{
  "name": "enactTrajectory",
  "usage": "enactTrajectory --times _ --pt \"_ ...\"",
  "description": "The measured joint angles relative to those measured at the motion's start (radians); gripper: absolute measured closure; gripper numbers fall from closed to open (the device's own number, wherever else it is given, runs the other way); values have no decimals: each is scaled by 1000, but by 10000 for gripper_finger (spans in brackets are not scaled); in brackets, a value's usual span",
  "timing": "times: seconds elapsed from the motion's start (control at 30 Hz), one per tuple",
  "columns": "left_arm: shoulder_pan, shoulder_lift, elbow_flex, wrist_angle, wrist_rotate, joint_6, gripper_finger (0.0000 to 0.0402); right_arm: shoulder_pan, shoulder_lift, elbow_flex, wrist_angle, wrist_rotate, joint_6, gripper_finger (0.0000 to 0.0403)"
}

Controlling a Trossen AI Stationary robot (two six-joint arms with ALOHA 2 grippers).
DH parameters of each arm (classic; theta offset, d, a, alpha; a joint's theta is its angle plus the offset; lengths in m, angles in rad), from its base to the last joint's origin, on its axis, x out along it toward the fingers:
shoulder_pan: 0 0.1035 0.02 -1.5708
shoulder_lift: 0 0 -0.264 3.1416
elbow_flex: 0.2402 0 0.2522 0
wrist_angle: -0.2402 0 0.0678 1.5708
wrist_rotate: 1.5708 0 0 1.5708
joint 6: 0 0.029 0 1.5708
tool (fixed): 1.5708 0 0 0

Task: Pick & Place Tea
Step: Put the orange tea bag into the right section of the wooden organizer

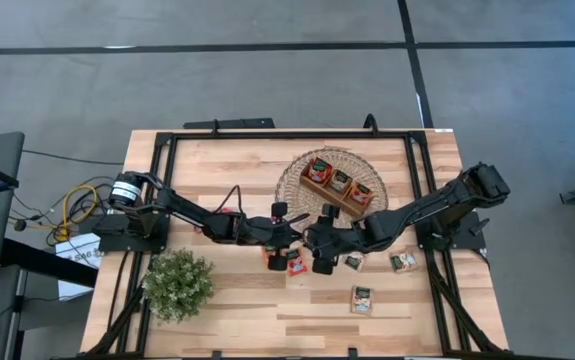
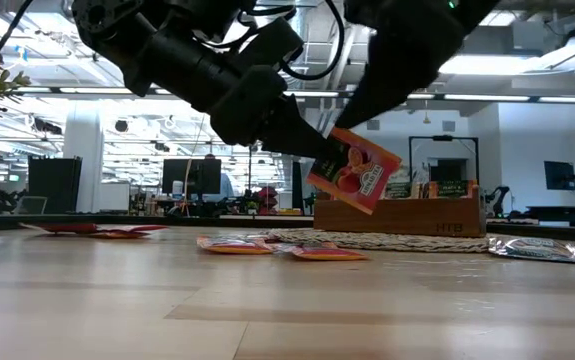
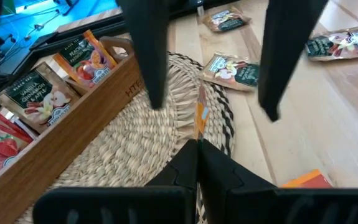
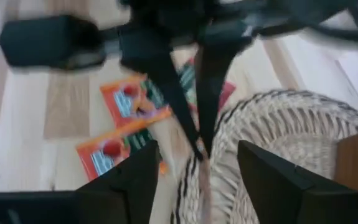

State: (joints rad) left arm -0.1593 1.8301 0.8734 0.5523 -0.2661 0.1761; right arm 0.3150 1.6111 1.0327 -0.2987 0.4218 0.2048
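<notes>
My left gripper (image 3: 197,146) is shut on one red-and-orange tea sachet (image 2: 355,171), held in the air over the near edge of the round woven mat (image 3: 135,143). My right gripper (image 4: 197,180) is open. Its two fingers (image 3: 157,68) stand on either side of the held sachet, apart from it. Both grippers meet at the table's middle (image 1: 312,242). Other sachets lie flat on the table: orange ones (image 4: 126,102) near the grippers and green-and-white ones (image 3: 231,68) farther right. My left gripper pinches the sachet by one edge (image 2: 323,158) between its two shut fingers. The fingers come slanting down from the table's left. The sachet is lifted clear of the table and tilted, and sticks out beyond the fingertips; the left wrist view shows it edge-on (image 3: 199,118).
The long wooden tray (image 1: 337,185) stands on the woven mat at the back middle, with upright sachets (image 3: 38,99) in its compartments. A bushy potted plant (image 1: 177,285) stands at the near left. Loose sachets lie at the near right (image 1: 362,298).
</notes>
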Motion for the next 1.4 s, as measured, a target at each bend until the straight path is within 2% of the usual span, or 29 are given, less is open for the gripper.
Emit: enactTrajectory --times 0.43,0.53,0.63,0.77,0.93,1.0,1.13,1.23,1.4 --pt "-6 0 33 -57 0 -5 401 -3 46 -1 -10 9 -81 390" --pt "-6 -3 34 -58 0 -4 394 11 39 -1 -23 57 -42 396" --pt "-6 -35 34 -128 -2 0 368 26 36 -6 -61 123 33 401" --pt "-7 -99 34 -236 -56 -4 312 66 17 -54 -141 279 216 402" --pt "-6 -143 35 -305 -195 -8 261 178 -101 -162 -282 579 576 402" --pt "-6 -149 34 -309 -216 -8 254 229 -179 -225 -355 684 730 403" --pt "-6 -149 34 -311 -220 -8 252 313 -311 -371 -392 860 985 403" --pt "-6 -149 34 -307 -223 -8 255 328 -380 -481 -363 936 1116 403" --pt "-6 -149 34 -273 -226 16 257 293 -407 -622 -273 1032 1254 403"
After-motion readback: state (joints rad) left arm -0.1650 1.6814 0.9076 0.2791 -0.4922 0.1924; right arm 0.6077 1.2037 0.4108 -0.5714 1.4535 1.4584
